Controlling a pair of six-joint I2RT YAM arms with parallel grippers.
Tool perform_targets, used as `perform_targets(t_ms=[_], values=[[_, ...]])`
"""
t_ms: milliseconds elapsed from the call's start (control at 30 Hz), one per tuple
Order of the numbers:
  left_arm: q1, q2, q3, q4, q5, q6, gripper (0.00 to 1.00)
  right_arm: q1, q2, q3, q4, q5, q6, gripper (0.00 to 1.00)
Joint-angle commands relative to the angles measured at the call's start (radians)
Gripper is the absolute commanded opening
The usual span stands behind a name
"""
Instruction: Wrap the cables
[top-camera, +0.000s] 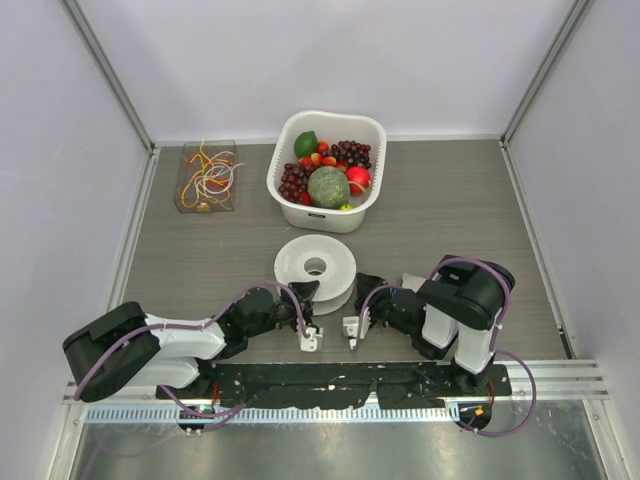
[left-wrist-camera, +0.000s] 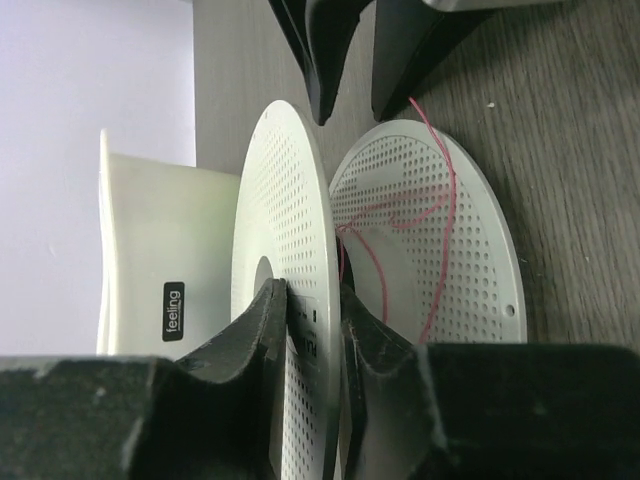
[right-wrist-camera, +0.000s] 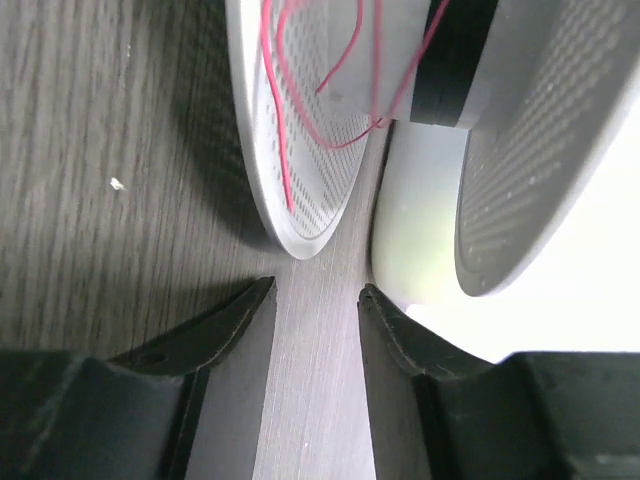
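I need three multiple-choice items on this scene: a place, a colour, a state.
1. In the top view, the clear box of cables stands: A) left of the fruit basket; B) inside the basket; C) at the near edge.
2. The wire lying on the spool is: A) blue; B) red; C) green.
3. The right gripper is: A) shut on the spool; B) open and empty; C) shut on a wire.
Answers: 1 A, it stands apart at the basket's left. 2 B, a red strand crosses the flange. 3 B, bare table shows between its fingers.
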Motion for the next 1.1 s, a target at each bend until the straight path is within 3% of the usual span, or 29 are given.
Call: perform_targets(t_ms=[0,367,567,733,1067], values=[[0.007,0.066,-0.028,-0.018,-0.043,-0.099,0.26,0.006,-0.016,-0.065,0.207,-0.017,0.039,0.46],[0.007,0.094,-0.028,-0.046,-0.028,-0.106,0.54,0.006,-0.064,-0.121,0.207,-0.001,0.043,0.66],[0.009,0.077,-0.028,-0.073,-0.010,-0.108,0.80,0.006,-0.105,-0.168,0.207,-0.006,0.045,0.71],[0.007,-0.033,-0.016,-0.234,0.065,-0.119,0.98,0.006,-0.138,-0.190,0.206,-0.006,0.054,0.74],[0.007,-0.251,0.013,-0.547,0.202,-0.139,1.00,0.006,-0.286,-0.236,0.149,-0.031,0.107,0.81]])
